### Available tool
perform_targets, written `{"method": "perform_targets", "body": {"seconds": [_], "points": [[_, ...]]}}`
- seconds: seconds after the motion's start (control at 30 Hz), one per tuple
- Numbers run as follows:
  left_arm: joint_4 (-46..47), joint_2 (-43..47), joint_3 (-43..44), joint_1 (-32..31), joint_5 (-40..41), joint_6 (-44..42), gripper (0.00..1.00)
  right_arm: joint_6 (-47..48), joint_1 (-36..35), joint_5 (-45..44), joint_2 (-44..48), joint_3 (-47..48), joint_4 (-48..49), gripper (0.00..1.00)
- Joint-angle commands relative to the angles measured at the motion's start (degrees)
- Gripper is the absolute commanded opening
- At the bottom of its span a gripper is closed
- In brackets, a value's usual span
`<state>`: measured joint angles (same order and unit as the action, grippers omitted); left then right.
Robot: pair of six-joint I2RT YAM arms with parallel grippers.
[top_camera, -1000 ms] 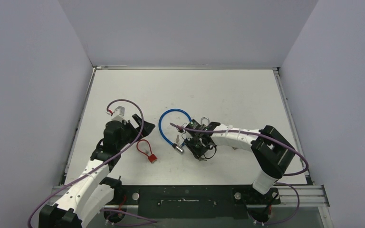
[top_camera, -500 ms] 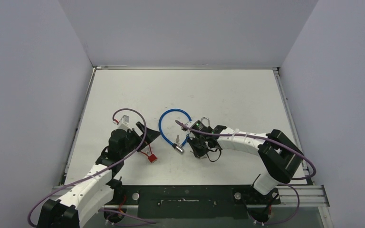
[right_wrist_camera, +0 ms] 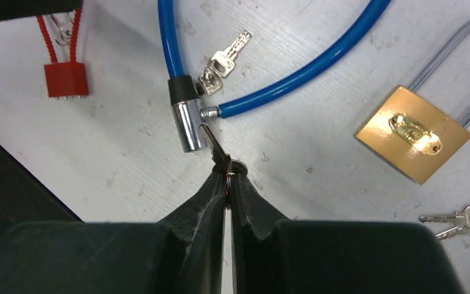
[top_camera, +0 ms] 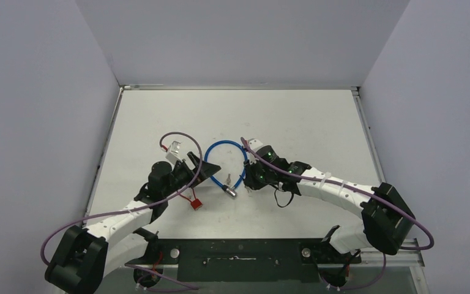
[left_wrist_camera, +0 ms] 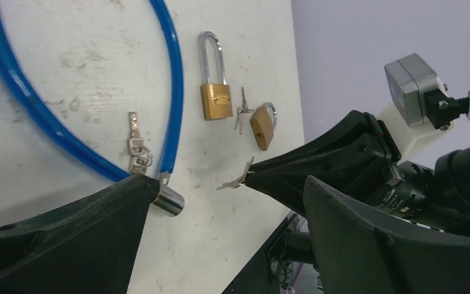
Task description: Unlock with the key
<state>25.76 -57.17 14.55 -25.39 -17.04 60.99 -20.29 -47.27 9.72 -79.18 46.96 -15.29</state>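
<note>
Right gripper pinches a key in the air, clear of the chrome cylinder of the blue cable lock.
Both arms stretch low toward the centre of the white table, the right reaching in from the lower right. Its jaws are pressed together on the key's round head, and the blade tip touches nothing. The left gripper hovers just beside it, jaws spread wide and holding nothing. There are two brass padlocks with steel shackles, one small red padlock and three loose key bunches.
</note>
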Motion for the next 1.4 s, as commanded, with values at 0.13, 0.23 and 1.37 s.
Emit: {"method": "perform_targets", "body": {"seconds": [0.13,0.23,1.37], "points": [[12.54,-6.99,7.53,-3.71,-6.12,-3.68,0.86,-2.88,0.06,-0.01,0.04,6.99,5.95,0.00],[11.84,-9.07,9.14,-4.76,-6.29,-4.40,0.75,-3.26,0.14,1.10,-0.54,8.87,5.65,0.00],[15.46,-16.03,12.96,-6.08,-3.88,-3.79,0.25,-0.76,0.36,6.41,-1.68,14.11,2.48,0.00]]}}
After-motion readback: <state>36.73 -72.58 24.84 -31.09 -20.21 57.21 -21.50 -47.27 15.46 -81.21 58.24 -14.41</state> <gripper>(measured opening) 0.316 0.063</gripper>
